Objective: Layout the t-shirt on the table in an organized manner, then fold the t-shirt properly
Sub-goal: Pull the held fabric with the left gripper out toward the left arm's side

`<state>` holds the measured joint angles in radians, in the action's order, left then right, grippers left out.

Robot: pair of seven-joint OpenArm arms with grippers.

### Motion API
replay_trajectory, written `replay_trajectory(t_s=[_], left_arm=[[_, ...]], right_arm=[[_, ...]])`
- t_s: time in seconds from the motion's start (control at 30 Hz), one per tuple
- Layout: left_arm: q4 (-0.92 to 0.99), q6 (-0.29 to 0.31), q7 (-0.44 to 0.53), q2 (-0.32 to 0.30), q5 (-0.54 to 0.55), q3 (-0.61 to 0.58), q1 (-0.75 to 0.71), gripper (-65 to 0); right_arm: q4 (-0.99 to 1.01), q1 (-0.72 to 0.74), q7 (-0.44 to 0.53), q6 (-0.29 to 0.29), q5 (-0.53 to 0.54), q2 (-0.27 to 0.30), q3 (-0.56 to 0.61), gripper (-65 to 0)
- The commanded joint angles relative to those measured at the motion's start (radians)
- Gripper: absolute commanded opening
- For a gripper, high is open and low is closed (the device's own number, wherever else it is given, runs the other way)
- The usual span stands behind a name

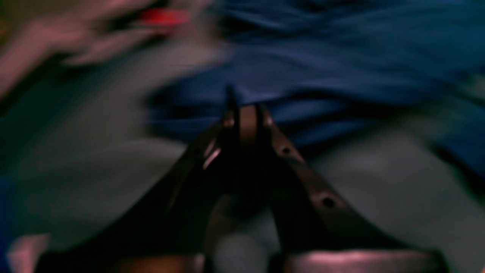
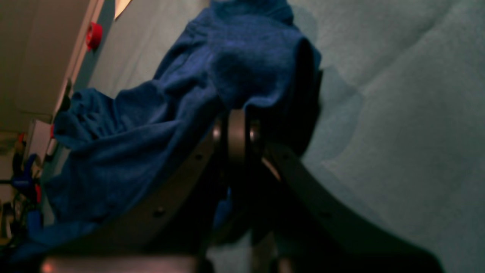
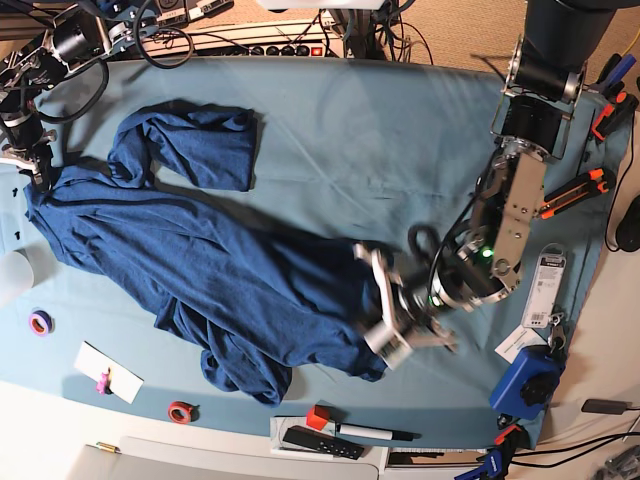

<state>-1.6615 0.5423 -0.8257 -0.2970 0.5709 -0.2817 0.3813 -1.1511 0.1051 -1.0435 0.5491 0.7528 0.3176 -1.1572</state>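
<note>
The dark navy t-shirt (image 3: 200,270) lies stretched diagonally across the teal table (image 3: 380,130), one sleeve folded over at the back left. My left gripper (image 3: 378,300) is at the shirt's right end near the front. In the blurred left wrist view its fingers (image 1: 246,110) are shut, with blue fabric (image 1: 322,68) bunched at the tips. My right gripper (image 3: 38,170) is at the shirt's far-left corner. In the right wrist view it (image 2: 237,117) is shut on the t-shirt (image 2: 151,125), which drapes over the fingertips above the table (image 2: 409,132).
Two tape rolls (image 3: 40,322) (image 3: 180,411), a white card (image 3: 108,372) and a marker with a remote (image 3: 320,440) sit along the front edge. A blue device (image 3: 527,385) and tools lie at the right. Cables (image 3: 200,30) crowd the back edge.
</note>
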Motion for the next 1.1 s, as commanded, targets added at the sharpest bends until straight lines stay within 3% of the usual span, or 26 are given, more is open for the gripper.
replay_trajectory(t_s=[0.0,0.03,0.13,0.2,0.27,0.37,0.47,0.53,0.63,0.77,0.93,0.97,1.07], left_arm=[[-0.015,0.081,-0.032,-0.02,0.111,0.005,0.026,-65.0],[-0.015,0.156,-0.116,-0.033,0.229,0.006,0.024,-65.0],[-0.015,0.156,-0.391,-0.087,0.507,0.005,0.019,-65.0],[-0.013,0.156,-0.526,-0.13,0.571,0.005,0.016,-65.0],[-0.005,0.156,-0.569,-0.177,0.558,0.005,0.012,-65.0],[0.015,0.156,-0.507,-0.257,0.487,0.005,-0.004,-65.0],[0.044,0.156,-0.344,-0.329,0.377,0.005,-0.041,-65.0],[0.071,0.106,-0.276,-0.355,0.299,0.005,-0.069,-65.0],[0.111,0.079,-0.273,-0.348,0.209,0.005,-0.102,-65.0],[0.137,0.072,-0.273,-0.337,0.218,0.005,-0.144,-65.0],[0.137,-0.012,-0.272,-0.307,0.216,0.005,-0.163,-65.0],[0.137,-0.024,-0.272,-0.299,0.212,0.005,-0.163,-60.0],[0.137,-0.032,-0.245,-0.267,0.18,0.005,-0.163,-31.4]], right_arm=[[-0.014,0.011,0.021,0.01,0.016,0.029,0.0,-65.0],[-0.014,0.011,0.023,0.01,0.016,0.029,0.0,-65.0],[-0.014,0.011,0.025,0.012,0.013,0.029,0.0,-65.0],[-0.014,0.011,0.025,0.012,0.013,0.029,0.0,-65.0],[-0.014,0.011,0.026,0.012,0.013,0.029,0.0,-65.0],[-0.014,0.011,0.023,0.012,0.013,0.029,0.0,-65.0],[-0.014,0.011,0.02,0.012,0.005,0.029,0.0,-65.0],[-0.014,0.011,0.02,0.012,-0.021,0.029,0.0,-65.0],[-0.014,0.008,0.02,0.012,-0.029,0.029,0.0,-65.0],[-0.014,0.008,0.018,0.012,-0.03,0.029,0.0,-65.0],[-0.014,0.008,-0.006,0.012,-0.043,0.029,0.0,-65.0],[-0.014,0.008,-0.022,0.022,-0.043,0.029,0.0,-64.5],[-0.014,0.002,-0.045,0.064,-0.039,0.029,0.0,-37.7]])
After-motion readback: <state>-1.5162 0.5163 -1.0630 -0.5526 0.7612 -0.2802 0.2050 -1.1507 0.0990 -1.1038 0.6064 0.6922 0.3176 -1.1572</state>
